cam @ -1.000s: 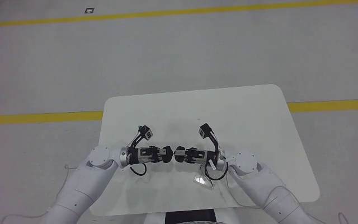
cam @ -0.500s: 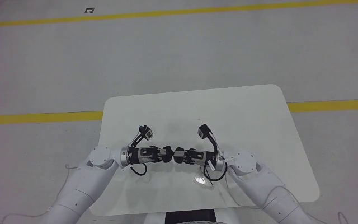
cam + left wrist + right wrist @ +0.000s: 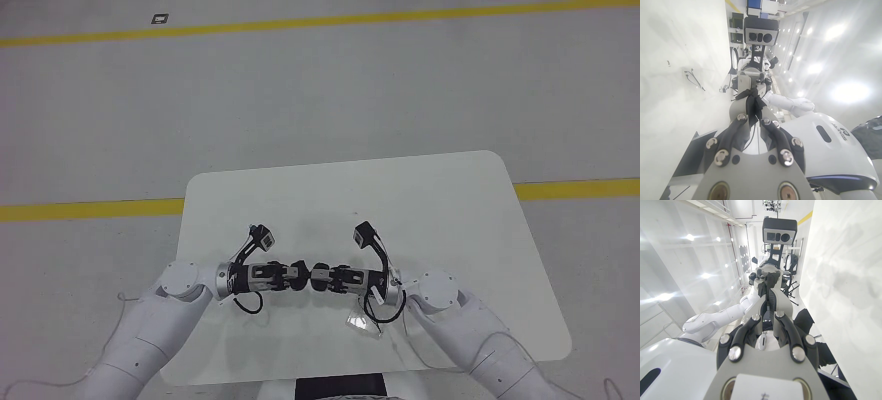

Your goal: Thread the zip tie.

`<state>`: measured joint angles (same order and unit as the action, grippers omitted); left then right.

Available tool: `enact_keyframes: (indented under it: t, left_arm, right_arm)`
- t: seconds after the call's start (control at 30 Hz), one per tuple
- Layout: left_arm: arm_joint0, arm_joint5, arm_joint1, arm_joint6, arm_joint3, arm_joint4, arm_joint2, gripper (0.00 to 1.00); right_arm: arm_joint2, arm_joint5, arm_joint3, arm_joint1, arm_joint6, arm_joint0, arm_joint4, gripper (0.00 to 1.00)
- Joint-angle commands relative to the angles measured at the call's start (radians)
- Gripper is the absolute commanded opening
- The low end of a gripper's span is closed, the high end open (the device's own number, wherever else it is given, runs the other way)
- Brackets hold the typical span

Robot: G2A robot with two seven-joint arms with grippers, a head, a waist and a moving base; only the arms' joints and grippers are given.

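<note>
— Whereabouts of the zip tie (image 3: pixel 770 297)?
— Pinched in the right jaws, closed on it, with the ribbed side in view. Held above the worktop (image 3: pixel 440 200), near its centre.
— And the left jaws?
— Closed too, tip to tip with the right ones, pointing toward 3 o'clock. Cannot tell whether gripping the tie as well.
— Anything else?
— Clear bag (image 3: pixel 362 322) flat on the worktop, at 5 o'clock from the meeting point.
</note>
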<state>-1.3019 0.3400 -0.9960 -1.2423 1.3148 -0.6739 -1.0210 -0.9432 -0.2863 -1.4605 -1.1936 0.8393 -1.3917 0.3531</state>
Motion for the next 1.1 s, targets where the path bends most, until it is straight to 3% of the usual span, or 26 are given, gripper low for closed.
enact_keyframes:
  t: [0.0,0.37,0.5,0.77,0.8,0.9,1.07]
  left_arm:
    - [-0.001,0.0,0.0,-0.001,0.0,-0.002,-0.001,0.0]
    - [-0.013,0.0,0.006,-0.014,0.005,-0.01,-0.03,0.0]
    - [-0.012,0.0,0.005,-0.026,0.027,0.004,-0.035,0.0]
    - [-0.012,0.0,0.005,-0.026,0.027,0.004,-0.035,0.0]
    - [-0.013,0.0,0.005,-0.003,0.028,0.016,-0.034,0.0]
    - [-0.018,0.0,0.005,0.01,0.031,0.021,-0.042,0.0]
    - [-0.037,0.0,0.003,0.045,0.021,0.065,-0.091,0.0]
  right_arm:
    - [-0.004,0.004,0.001,0.0,-0.006,-0.004,0.012,1.0]
    - [-0.08,-0.004,-0.025,0.02,-0.029,-0.047,0.023,1.0]
    - [-0.085,-0.004,-0.031,0.021,-0.036,-0.052,0.02,1.0]
    - [-0.085,-0.004,-0.031,0.021,-0.036,-0.052,0.02,1.0]
    - [-0.086,-0.001,-0.03,0.022,-0.044,-0.052,0.009,1.0]
    - [-0.091,0.027,-0.062,0.027,-0.11,-0.056,-0.115,1.0]
    - [-0.123,0.109,-0.164,0.045,-0.189,-0.094,-0.336,1.0]
